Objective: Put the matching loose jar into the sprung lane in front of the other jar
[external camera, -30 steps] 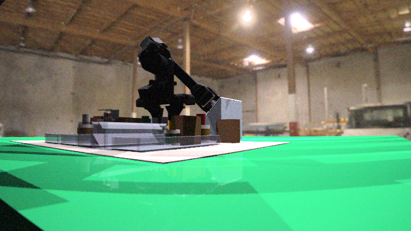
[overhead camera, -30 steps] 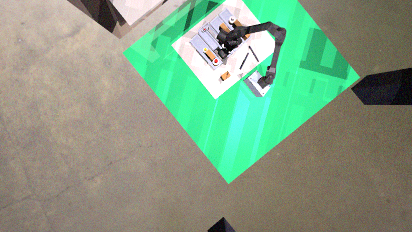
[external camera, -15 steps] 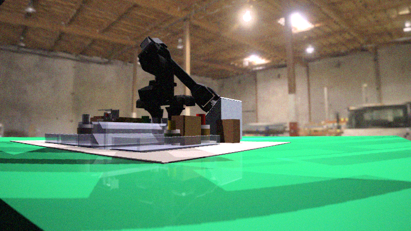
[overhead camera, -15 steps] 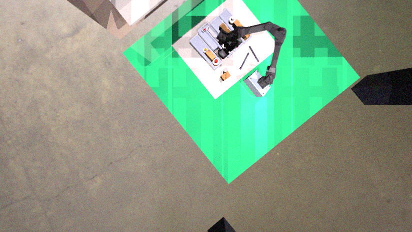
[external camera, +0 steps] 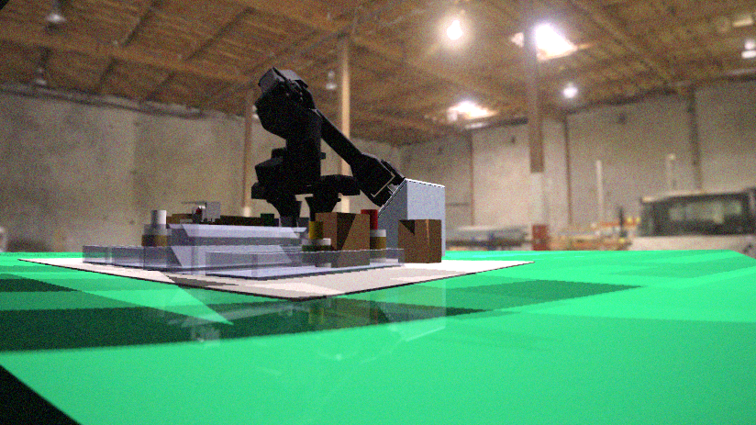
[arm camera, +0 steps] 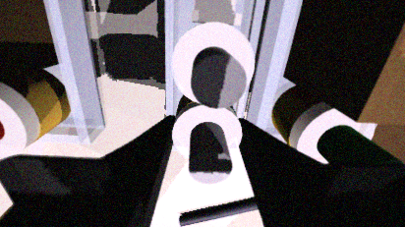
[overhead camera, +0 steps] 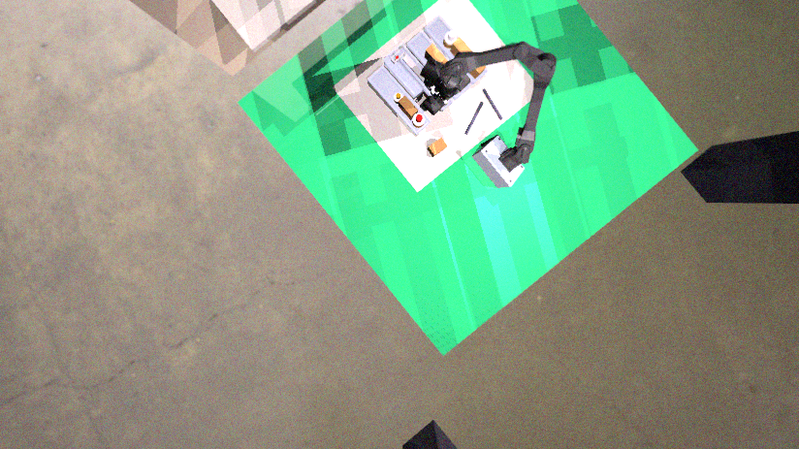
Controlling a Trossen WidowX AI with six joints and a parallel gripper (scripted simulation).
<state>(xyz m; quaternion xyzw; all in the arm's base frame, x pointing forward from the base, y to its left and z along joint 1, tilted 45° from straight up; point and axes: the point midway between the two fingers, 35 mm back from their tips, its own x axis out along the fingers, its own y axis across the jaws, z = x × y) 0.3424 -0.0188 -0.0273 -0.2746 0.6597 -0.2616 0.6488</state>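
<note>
1. Far left in the wrist view, a yellow-banded jar (arm camera: 34, 108) lies beside the pale lane wall (arm camera: 74, 57).
2. Middle: the jaws are clamped partway on the dark-lidded jar (arm camera: 207, 142), which touches the matching jar (arm camera: 213, 72) behind it in the lane.
3. Right: a green-lidded jar (arm camera: 339, 142).

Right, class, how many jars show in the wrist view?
4: the held jar in the claw, the lane jar just beyond, the left jar, the right jar. Others may be hidden outside this view.
</note>
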